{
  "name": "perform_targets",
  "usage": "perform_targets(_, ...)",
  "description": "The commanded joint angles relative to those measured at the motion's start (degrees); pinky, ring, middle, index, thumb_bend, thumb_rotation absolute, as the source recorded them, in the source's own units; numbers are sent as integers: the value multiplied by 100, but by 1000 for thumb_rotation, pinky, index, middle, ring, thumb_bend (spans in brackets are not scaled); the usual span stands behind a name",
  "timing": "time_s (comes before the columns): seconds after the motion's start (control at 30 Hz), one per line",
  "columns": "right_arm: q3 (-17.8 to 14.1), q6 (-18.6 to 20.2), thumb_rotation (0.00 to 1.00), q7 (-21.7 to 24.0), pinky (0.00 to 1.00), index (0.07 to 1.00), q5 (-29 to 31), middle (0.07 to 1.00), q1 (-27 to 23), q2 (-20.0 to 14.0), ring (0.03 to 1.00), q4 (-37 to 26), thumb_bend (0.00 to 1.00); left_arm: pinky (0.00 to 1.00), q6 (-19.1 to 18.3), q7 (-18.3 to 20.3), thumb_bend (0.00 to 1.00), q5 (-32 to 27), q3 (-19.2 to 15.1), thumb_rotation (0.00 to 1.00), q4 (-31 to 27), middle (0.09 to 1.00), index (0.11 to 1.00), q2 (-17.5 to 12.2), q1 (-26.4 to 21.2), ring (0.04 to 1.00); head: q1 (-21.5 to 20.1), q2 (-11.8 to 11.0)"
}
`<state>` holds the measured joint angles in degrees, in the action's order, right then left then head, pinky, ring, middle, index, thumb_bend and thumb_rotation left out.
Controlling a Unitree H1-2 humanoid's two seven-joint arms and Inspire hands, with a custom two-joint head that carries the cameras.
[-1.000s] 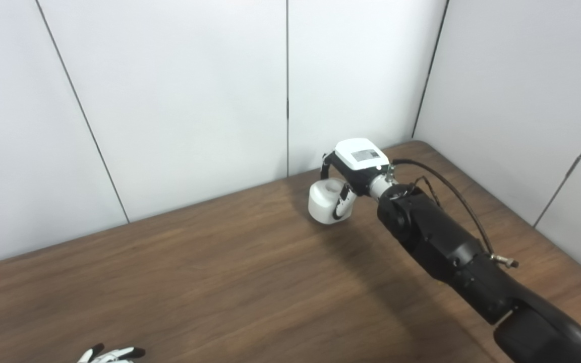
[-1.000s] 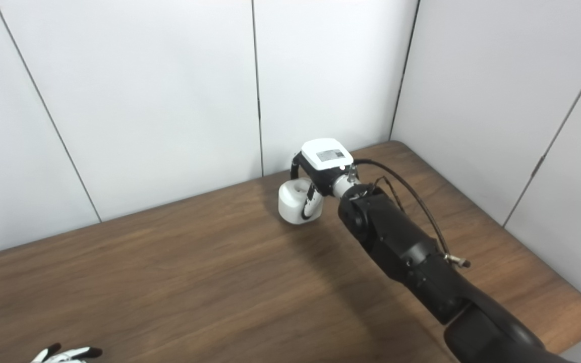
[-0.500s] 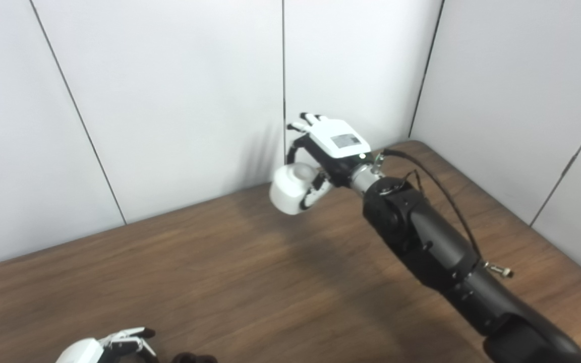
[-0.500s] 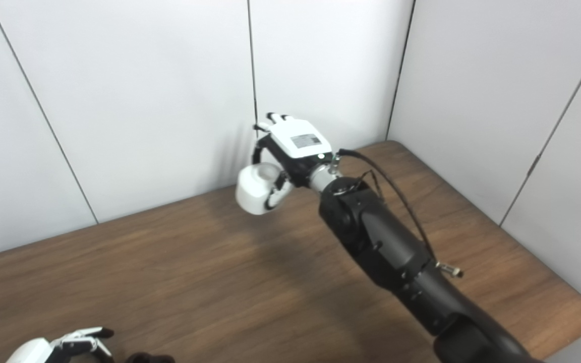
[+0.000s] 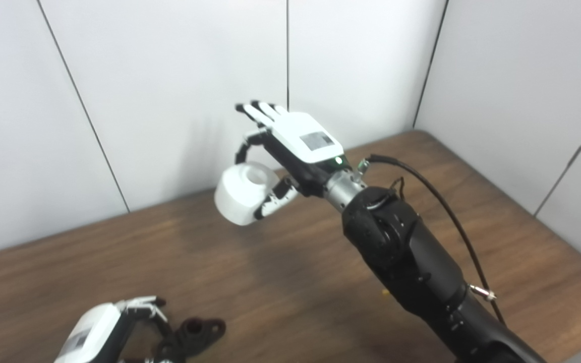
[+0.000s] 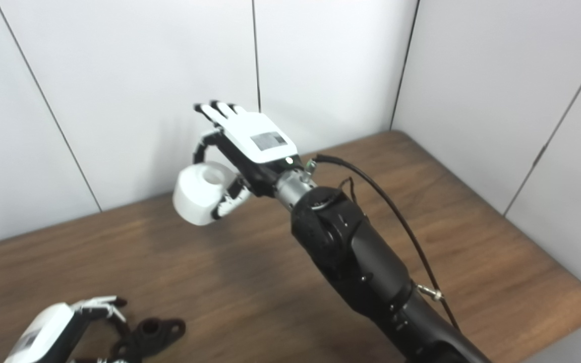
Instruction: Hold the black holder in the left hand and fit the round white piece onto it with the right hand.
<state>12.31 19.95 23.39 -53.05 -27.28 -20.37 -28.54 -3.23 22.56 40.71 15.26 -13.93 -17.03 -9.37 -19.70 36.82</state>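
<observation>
1. Right hand [image 5: 295, 146]: thumb and one finger pinch the round white piece [image 5: 242, 191]; the other fingers [image 5: 257, 108] point out straight, away from it.
2. The white piece hangs in the air, well above the tabletop [image 5: 290, 272], in front of the pale wall panels [image 5: 169, 91] (its top shows a shallow round hollow).
3. The right arm [image 5: 406, 252], black, rises from the lower right; a thin black cable [image 5: 447, 206] loops along its outer side.
4. Left hand [image 6: 53, 322], at the lower left corner: fingers [image 6: 104, 305] curled round the near end of the black holder [image 6: 154, 333], seemingly gripping it (contact partly hidden at the picture's edge).
5. The holder lies low over the tabletop, its far end with a round hole pointing right; whether it rests on the wood cannot be told.
6. Holder and white piece are well apart.
</observation>
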Motion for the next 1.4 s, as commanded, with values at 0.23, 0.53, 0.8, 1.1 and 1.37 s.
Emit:
perform_targets(0.23,189,91,134,903,1000,478,-302,959,43,475,1000,-856,517,994,299,-516,515,23,48,42,276,817,482,115,-300,874,236,307)
perform_targets(0.53,346,8,133,1351,1000,479,-605,969,555,1091,1000,-1107,519,1000,88,-386,515,48,118,43,130,828,481,159,-309,889,596,509)
perform_targets(0.8,351,-68,132,1670,1000,479,-763,980,767,1346,1000,-1442,517,1000,-87,-369,515,154,226,42,69,835,482,290,-352,894,853,684)
perform_targets(1.1,487,-382,135,2067,1000,480,-1462,970,1133,1537,1000,-1574,519,1000,-214,-410,515,344,348,44,3,827,481,514,-304,893,1099,721)
perform_targets(1.37,458,-839,131,2197,1000,479,-2276,965,1460,1751,1000,-1596,522,1000,-247,-447,515,409,401,44,-118,826,482,609,-187,898,996,664)
